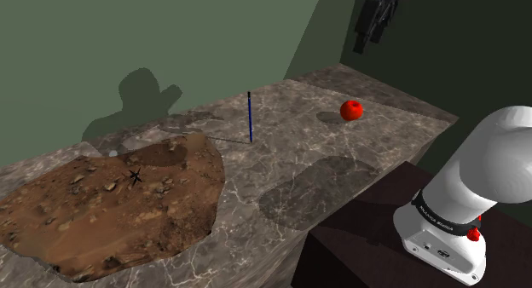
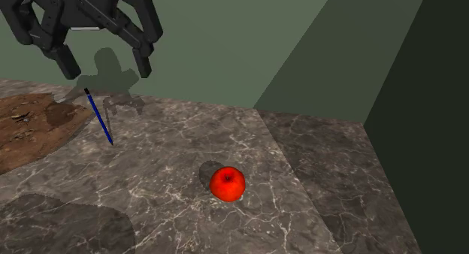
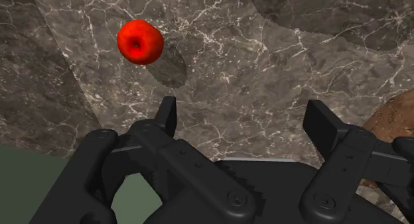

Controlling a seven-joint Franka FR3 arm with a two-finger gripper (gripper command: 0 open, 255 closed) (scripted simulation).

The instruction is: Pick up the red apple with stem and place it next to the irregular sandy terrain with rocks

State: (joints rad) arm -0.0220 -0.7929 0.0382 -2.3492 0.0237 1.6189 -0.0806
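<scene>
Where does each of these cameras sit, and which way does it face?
Shoulder view: beside the stand, looking down the marble counter toward the terrain; white arm lower right.
Second exterior view: above the counter, facing the green wall; open gripper top left.
Wrist view: behind the fingers, looking down at the counter.
All three share the apple.

A grey-brown marble counter (image 1: pixel 290 158), veined in white, runs along a plain green wall (image 1: pixel 170 39). At its far end a darker green wall (image 2: pixel 421 102) turns in. Soft shadows lie across the stone.

Dim renders; soft-edged shadows lie on the counter (image 1: pixel 290 150) and green wall (image 1: pixel 128 31).
</scene>
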